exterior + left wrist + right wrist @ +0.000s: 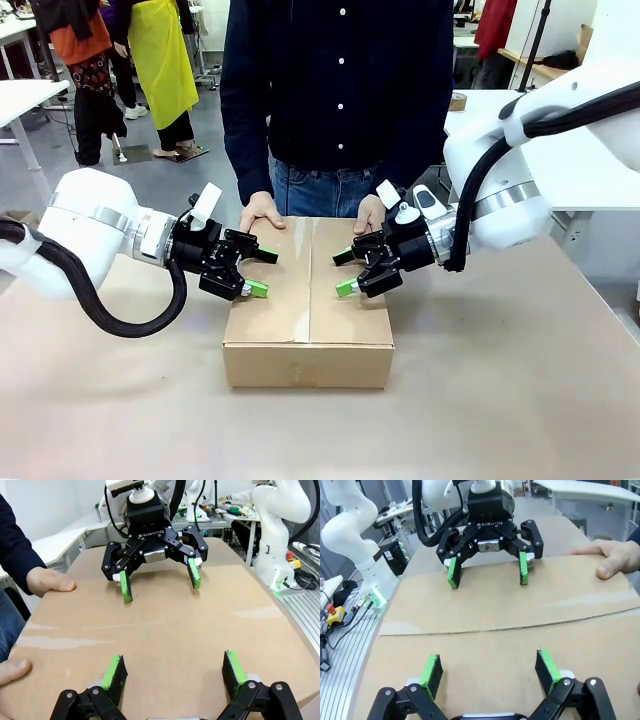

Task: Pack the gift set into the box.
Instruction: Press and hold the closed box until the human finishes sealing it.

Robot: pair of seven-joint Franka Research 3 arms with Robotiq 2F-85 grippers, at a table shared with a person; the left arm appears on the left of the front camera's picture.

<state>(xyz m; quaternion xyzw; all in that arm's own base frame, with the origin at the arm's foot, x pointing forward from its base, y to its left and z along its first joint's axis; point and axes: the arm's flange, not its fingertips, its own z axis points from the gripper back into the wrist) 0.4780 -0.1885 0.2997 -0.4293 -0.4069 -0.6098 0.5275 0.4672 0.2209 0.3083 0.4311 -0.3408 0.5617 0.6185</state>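
One box [308,300], flaps shut, sits mid table [500,390], with open surface on three sides. Left gripper [263,272] and right gripper [345,272], both with jaws apart, are above its side edges. Two hands [261,211] [370,213] are on its far edge.

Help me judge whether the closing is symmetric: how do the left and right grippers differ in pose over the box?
The left gripper hangs over the left half of the box, the right gripper over the right half. The left gripper points toward picture right, the right gripper toward picture left, so they face each other. Shared: both are open, at similar height, fingertips low over the closed top; contact cannot be told.
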